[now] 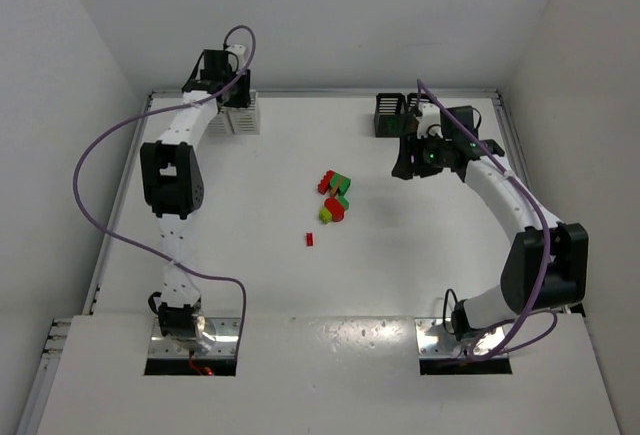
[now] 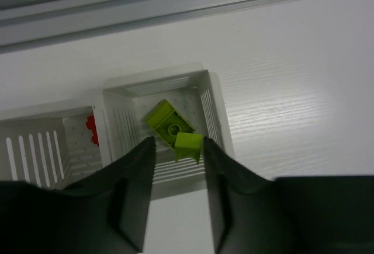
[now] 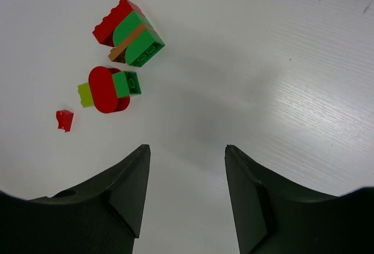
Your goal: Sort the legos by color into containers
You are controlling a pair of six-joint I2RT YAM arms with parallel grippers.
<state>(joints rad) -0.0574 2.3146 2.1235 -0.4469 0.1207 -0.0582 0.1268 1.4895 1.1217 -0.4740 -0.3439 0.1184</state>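
Legos: joined red-green-yellow cluster (image 1: 334, 198) and red single (image 1: 309, 239) loose at counter (image 1: 250, 255) centre. Two yellow-green bricks (image 2: 166, 119) within white bin (image 2: 213, 114); red piece (image 2: 90, 130) in adjoining white bin (image 2: 35, 149). Left gripper (image 2: 177, 149) above first bin, released, clasping nothing. Right gripper (image 3: 187, 149) spread, empty, over counter near black bins (image 1: 392, 115).

legos (image 3: 133, 37): glossy smooth plastic | white bins (image 2: 214, 103): matt plastic | table (image 3: 292, 61): matt, faintly grained
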